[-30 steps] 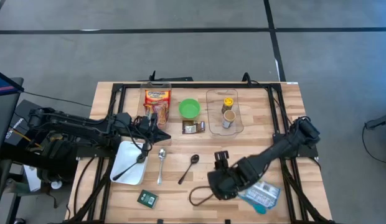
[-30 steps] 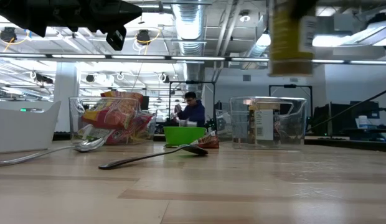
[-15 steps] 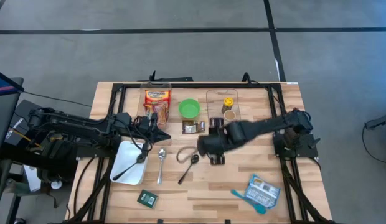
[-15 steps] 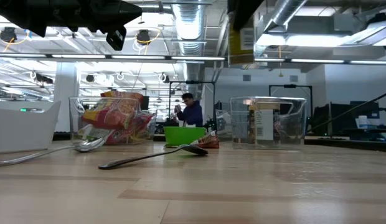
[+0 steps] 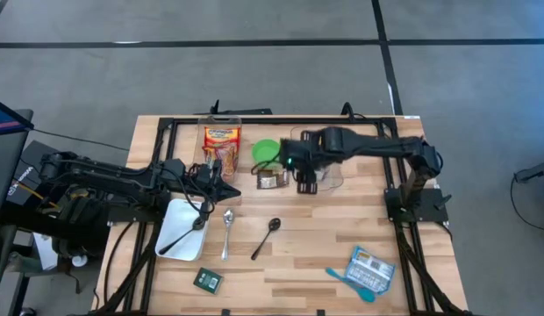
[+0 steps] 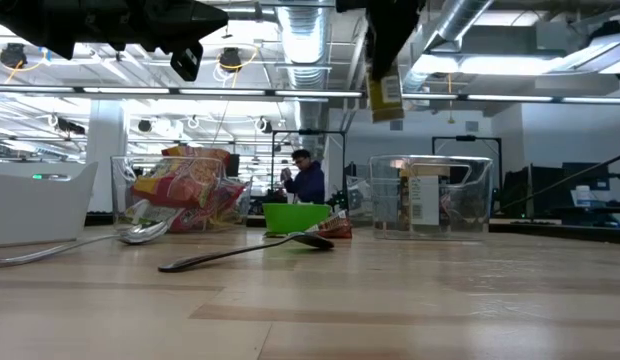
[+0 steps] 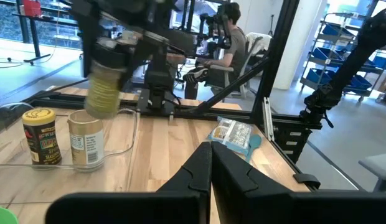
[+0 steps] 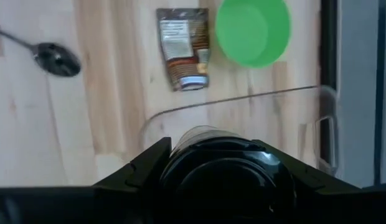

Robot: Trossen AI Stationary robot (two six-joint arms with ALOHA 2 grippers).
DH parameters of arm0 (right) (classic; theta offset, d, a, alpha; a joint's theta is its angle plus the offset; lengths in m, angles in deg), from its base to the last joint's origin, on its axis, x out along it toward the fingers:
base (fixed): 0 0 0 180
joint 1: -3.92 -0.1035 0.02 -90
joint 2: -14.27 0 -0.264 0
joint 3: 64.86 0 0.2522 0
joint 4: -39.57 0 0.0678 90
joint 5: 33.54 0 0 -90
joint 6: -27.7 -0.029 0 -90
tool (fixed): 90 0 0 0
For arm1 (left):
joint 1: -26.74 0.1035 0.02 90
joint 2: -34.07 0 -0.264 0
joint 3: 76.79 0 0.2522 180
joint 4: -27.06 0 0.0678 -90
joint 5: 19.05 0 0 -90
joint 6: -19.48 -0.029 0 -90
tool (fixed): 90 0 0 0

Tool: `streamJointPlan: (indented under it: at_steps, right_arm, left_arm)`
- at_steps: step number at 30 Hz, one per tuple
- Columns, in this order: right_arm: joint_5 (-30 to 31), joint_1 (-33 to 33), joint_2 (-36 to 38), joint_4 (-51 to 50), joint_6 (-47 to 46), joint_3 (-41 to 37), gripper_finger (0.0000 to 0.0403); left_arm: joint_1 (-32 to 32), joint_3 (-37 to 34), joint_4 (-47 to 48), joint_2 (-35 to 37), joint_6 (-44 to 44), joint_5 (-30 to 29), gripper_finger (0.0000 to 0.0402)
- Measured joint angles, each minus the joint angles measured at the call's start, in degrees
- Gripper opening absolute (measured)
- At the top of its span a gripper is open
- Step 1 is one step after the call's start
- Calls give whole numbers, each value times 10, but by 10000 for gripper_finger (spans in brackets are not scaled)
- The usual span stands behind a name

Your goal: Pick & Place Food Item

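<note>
Overhead, the pale wooden slatted table point(image 5: 307, 246) carries the whole spread. The dark left arm waits over the white rectangular dish point(image 5: 180, 230), its left gripper point(image 5: 221, 186) fully closed on nothing. The right gripper point(image 5: 300, 168) hangs above the left edge of the clear plastic bin point(image 5: 338, 180), where two similar containers already stand, likely so its load can go in beside them. Its fingers sit part-way apart, clamped round a small cylindrical yellow-labelled food jar point(image 6: 384, 95), which looks upright, though blur hides detail.
</note>
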Motion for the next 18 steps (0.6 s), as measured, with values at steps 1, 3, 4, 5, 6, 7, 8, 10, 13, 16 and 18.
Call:
streamJointPlan:
  at_steps: [1, 3, 4, 5, 6, 7, 8, 10, 13, 16, 18]
  right_arm:
    - [-4, 10, 1, 6, 8, -1, 195]
    - [-18, 30, 1, 10, 24, -3, 198]
    - [-24, 41, 1, 11, 33, -3, 198]
    - [-28, 51, 1, 15, 44, -3, 198]
    - [-33, 62, 1, 20, 56, -3, 196]
    - [-42, 73, 1, 25, 66, -3, 193]
    - [-51, 84, 1, 33, 76, -3, 192]
    - [-77, 106, 1, 48, 87, -3, 192]
    - [-118, 135, 1, 53, 97, -3, 193]
    - [-149, 157, 1, 52, 97, -3, 197]
    - [-152, 166, -1, 52, 97, -3, 197]
  left_arm:
    - [0, 0, 0, 0, 0, 0, 1]
    - [0, 0, 0, 0, 0, 0, 1]
    - [0, 0, 0, 0, 0, 0, 1]
    - [0, 0, 0, 0, 0, 0, 1]
    - [0, 0, 0, 0, 0, 0, 1]
    - [0, 0, 0, 0, 0, 0, 1]
    - [0, 0, 0, 0, 0, 0, 1]
    - [0, 0, 0, 0, 0, 0, 1]
    - [0, 0, 0, 0, 0, 0, 1]
    - [0, 0, 0, 0, 0, 0, 1]
    - [0, 0, 0, 0, 0, 0, 1]
